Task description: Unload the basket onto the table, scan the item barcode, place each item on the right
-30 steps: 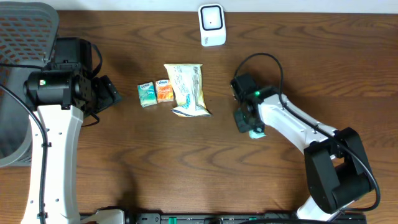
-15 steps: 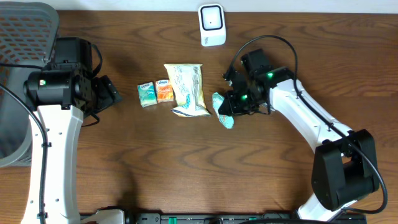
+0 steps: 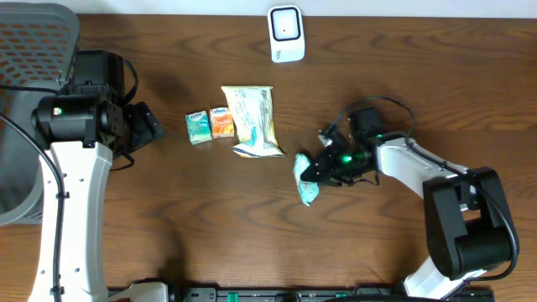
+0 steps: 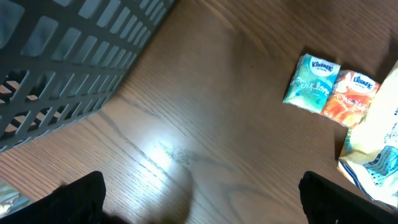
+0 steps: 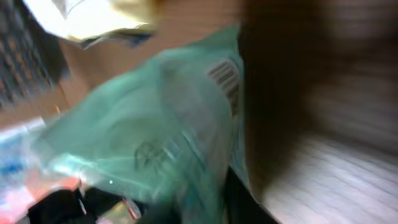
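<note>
Blur is smearing the packet [image 5: 155,137] and its barcode [image 5: 225,81] in the right wrist view; the left wrist view's edges are cutting off the basket [image 4: 62,56] and bag [image 4: 378,155].

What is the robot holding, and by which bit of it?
The left pincer is open and empty. The green packet sits with one end at the right pincer, but whether it is truly gripped cannot be told.

The right gripper [image 3: 319,168] now sits left of its spot a second ago. Half a second ago it is farther away and farther left, close to the snack bag [image 3: 252,120]; now it is nearer again. The teal packet [image 3: 307,190] moves with it and now lies at its tip, nearer than the bag's right corner.
</note>
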Robot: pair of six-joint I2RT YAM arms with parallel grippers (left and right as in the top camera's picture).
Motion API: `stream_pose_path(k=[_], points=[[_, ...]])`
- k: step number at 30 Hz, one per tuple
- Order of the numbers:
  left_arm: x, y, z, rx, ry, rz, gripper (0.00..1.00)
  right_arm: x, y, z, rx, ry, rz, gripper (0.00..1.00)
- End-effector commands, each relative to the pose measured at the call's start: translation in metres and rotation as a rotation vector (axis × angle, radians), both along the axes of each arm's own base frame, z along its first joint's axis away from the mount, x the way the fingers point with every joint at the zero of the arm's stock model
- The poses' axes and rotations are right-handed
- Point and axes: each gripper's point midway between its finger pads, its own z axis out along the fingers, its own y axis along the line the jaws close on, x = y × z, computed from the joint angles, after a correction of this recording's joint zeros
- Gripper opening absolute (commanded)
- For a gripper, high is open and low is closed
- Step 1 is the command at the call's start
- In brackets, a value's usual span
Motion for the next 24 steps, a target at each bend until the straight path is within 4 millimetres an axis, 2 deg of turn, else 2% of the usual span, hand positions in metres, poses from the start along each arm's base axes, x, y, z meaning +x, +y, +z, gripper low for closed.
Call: stream_pose_path(k=[1,2,4,7,11,14,17,20,23,24], points=[[-0.001,0.003,-0.001,0.006,0.006,0.016,0.98,0.009,-0.029,-0.016,-0.102,0.039,-0.103,0.27],[-0.001,0.003,-0.001,0.006,0.006,0.016,0.98,0.012,-0.04,-0.021,-0.151,0.034,-0.127,0.35],[-0.001,0.003,-0.001,0.006,0.006,0.016,0.98,0.018,-0.056,-0.025,-0.209,0.035,-0.164,0.41],[-0.001,0.003,-0.001,0.006,0.006,0.016,0.98,0.028,-0.079,-0.021,-0.268,0.049,-0.211,0.39],[-0.001,0.003,-0.001,0.006,0.006,0.016,0.98,0.038,-0.097,0.0,-0.323,0.045,-0.188,0.41],[-0.001,0.003,-0.001,0.006,0.006,0.016,0.98,0.04,-0.099,0.019,-0.357,0.036,-0.131,0.43],[-0.001,0.003,-0.001,0.006,0.006,0.016,0.98,0.039,-0.091,0.032,-0.361,0.015,-0.069,0.49],[-0.001,0.003,-0.001,0.006,0.006,0.016,0.98,0.035,-0.085,0.027,-0.411,0.011,-0.04,0.54],[-0.001,0.003,-0.001,0.006,0.006,0.016,0.98,0.027,-0.094,0.013,-0.551,0.055,-0.086,0.55],[-0.001,0.003,-0.001,0.006,0.006,0.016,0.98,0.024,-0.096,0.009,-0.591,0.067,-0.101,0.59]])
